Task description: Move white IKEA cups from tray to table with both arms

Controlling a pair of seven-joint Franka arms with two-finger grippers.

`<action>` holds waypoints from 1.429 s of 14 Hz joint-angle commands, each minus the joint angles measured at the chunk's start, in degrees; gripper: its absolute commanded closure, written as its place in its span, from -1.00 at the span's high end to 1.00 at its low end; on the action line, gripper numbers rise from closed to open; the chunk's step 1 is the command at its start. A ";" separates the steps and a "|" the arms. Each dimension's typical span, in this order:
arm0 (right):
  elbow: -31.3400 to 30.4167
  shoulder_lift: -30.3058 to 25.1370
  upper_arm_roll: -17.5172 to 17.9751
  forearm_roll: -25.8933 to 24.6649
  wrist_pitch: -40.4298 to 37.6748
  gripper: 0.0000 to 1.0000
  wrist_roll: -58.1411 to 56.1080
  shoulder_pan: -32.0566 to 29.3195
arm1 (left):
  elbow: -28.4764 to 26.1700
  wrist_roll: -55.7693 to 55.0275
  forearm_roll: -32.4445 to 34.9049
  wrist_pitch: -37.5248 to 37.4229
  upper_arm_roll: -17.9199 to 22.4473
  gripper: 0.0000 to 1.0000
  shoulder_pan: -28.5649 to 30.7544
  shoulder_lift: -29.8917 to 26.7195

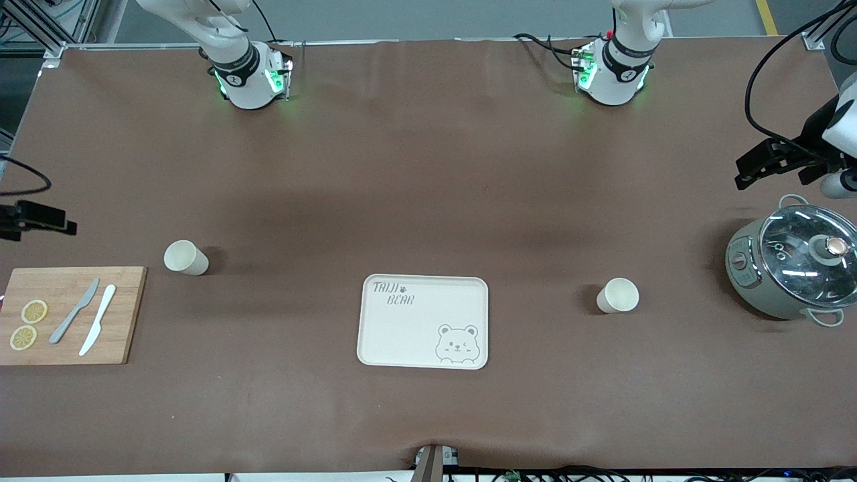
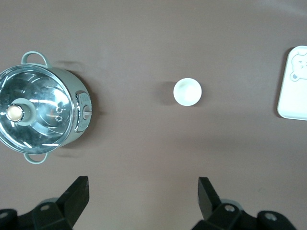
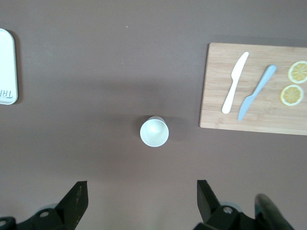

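Two white cups (image 1: 186, 257) (image 1: 617, 295) stand upright, mouths up, at the tray's (image 1: 423, 321) ten and three o'clock; both arms' jaws gape wide, empty.

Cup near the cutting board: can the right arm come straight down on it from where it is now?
Probably yes. The right hand hangs open above the table, the cup stands upright and alone, clear of the cutting board beside it, and nothing lies between the fingers and its rim.

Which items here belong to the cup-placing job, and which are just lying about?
Job: bear tray; white cup near the cutting board; white cup near the pot; left pincer and right pincer, both open, up at the table's ends.
Lying about: cutting board, knives, lemon slices, lidded pot.
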 commanded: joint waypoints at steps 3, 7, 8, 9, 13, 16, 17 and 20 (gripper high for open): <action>-6.69 -9.46 0.36 -5.68 1.28 1.00 -0.39 -0.40 | 0.78 1.49 -1.67 -2.35 -0.11 1.00 -0.31 -1.22; -11.16 -15.34 0.18 -5.68 2.50 1.00 -0.48 -0.75 | 0.78 1.23 -2.02 -5.25 -0.99 1.00 -0.67 -1.22; -12.83 -16.57 0.09 -5.59 2.94 1.00 -0.48 -0.75 | 0.78 0.62 -2.02 -5.34 -1.34 1.00 -0.58 -1.48; -14.41 -17.46 0.09 -5.51 3.38 1.00 -0.48 -0.75 | 0.87 0.96 -1.94 -5.43 -1.26 1.00 -0.32 -1.48; -15.39 -18.61 0.44 -5.24 4.18 1.00 -1.35 -0.31 | 1.14 1.41 -2.02 -6.05 -1.25 1.00 -0.14 -1.48; -15.13 -18.61 0.44 -4.98 4.00 1.00 -1.35 -0.13 | 1.05 1.40 -2.02 -6.14 -1.43 1.00 -0.40 -1.05; -15.13 -18.61 0.44 -4.89 3.91 1.00 -1.27 -0.13 | 1.13 1.41 -1.94 -6.14 -1.43 1.00 -0.40 -1.04; -15.04 -18.52 0.44 -4.80 4.00 1.00 -1.27 -0.14 | 1.14 0.71 -2.02 -6.14 -1.43 1.00 -0.58 -1.04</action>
